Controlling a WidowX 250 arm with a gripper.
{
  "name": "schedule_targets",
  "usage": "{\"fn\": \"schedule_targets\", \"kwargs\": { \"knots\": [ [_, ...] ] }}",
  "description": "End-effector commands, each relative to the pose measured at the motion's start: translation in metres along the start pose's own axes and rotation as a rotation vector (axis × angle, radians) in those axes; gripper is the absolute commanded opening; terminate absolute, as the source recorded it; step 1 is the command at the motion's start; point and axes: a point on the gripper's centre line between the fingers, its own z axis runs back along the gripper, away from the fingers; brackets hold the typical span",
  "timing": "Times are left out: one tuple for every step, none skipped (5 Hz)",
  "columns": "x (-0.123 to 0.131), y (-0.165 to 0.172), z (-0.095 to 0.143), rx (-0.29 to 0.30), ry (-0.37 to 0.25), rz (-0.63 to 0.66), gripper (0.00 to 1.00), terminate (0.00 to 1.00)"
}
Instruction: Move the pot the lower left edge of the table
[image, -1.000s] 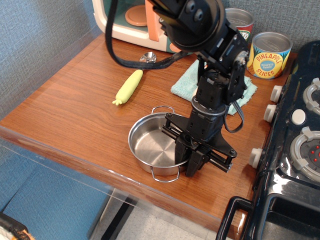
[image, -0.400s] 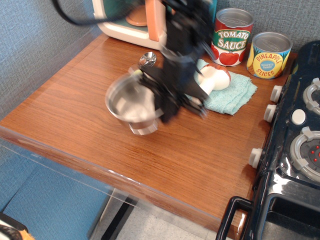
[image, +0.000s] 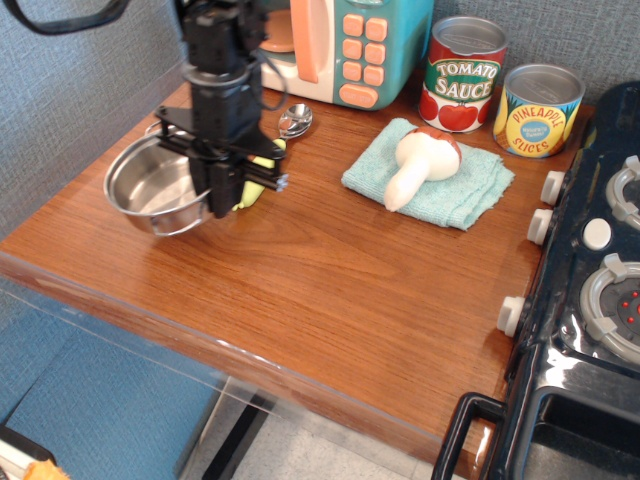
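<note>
The pot (image: 155, 185) is a shiny shallow steel pot with wire loop handles. It sits at the left side of the reddish-brown wooden table (image: 340, 290), tilted, its right rim raised. My gripper (image: 218, 198) points straight down and is shut on the pot's right rim. The black arm rises from it toward the upper left and hides part of the rim.
A yellow-green toy corn (image: 255, 185) lies just behind my gripper. A steel spoon bowl (image: 296, 121), a toy microwave (image: 340, 45), a teal cloth (image: 430, 175) with a toy mushroom (image: 420, 160), two cans (image: 463, 75) and a dark toy stove (image: 590, 300) stand around.
My gripper has carried the pot from the front middle of the table leftward to its left side. The mushroom and the microwave buttons have come into view.
</note>
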Motion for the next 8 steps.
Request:
{"fn": "schedule_targets", "kwargs": {
  "knots": [
    [-0.011, 0.047, -0.012, 0.036, 0.043, 0.040, 0.00, 0.00],
    [-0.016, 0.053, -0.019, 0.031, 0.082, 0.054, 0.00, 0.00],
    [-0.017, 0.053, -0.019, 0.035, 0.087, 0.055, 1.00, 0.00],
    [-0.011, 0.044, -0.004, 0.060, 0.031, 0.009, 1.00, 0.00],
    [-0.009, 0.032, 0.018, 0.103, -0.029, -0.039, 1.00, 0.00],
    [-0.012, 0.026, 0.034, 0.130, -0.077, -0.051, 1.00, 0.00],
    [-0.013, 0.024, 0.031, 0.105, -0.052, -0.007, 1.00, 0.00],
    [-0.013, 0.024, 0.031, 0.105, -0.052, -0.007, 1.00, 0.00]
  ]
}}
